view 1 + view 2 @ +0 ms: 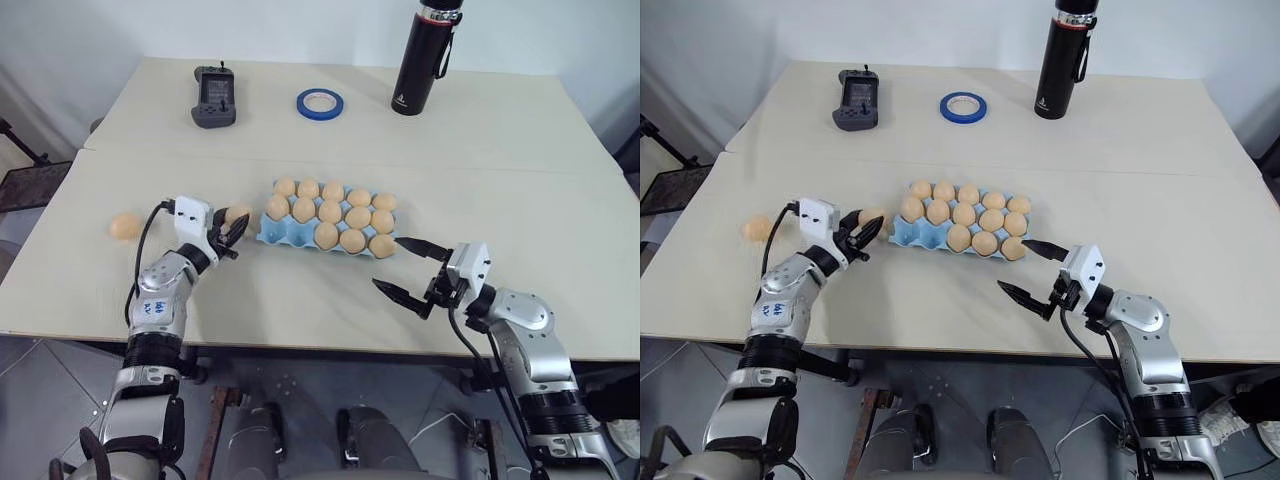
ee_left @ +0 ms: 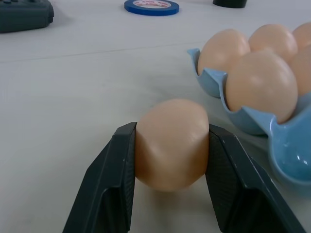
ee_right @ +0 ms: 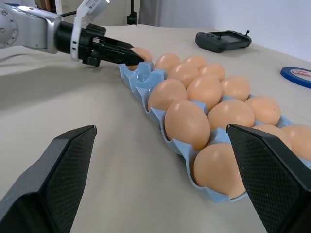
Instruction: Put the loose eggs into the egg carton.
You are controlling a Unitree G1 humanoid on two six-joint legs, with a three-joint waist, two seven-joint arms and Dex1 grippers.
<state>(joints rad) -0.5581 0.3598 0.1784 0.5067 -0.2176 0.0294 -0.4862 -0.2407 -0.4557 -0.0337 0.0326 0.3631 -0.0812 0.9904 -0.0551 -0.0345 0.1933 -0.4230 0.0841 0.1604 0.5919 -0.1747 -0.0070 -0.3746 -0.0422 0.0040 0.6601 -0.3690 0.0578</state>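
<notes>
The left gripper [image 2: 171,160] is squeezing a smooth tan egg [image 2: 171,143] just beside the light-blue bumpy plastic egg carton [image 1: 290,235], the right gripper [image 1: 410,270] is gaping wide, and squeezing harder might crack it.

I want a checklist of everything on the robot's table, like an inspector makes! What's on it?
Surface: pale table, bare in front of the carton.
Job's things: light-blue egg carton holds thirteen eggs; two front cups nearest the left gripper empty. One egg gripped beside it; another loose egg lies further left.
Clutter: blue tape ring, black bottle, dark handheld controller, all at the far side.
Grippers: left gripper shut on the egg; right gripper open, holding nothing.
Cables: black cable on left arm.
Surroundings: white wall behind.
</notes>
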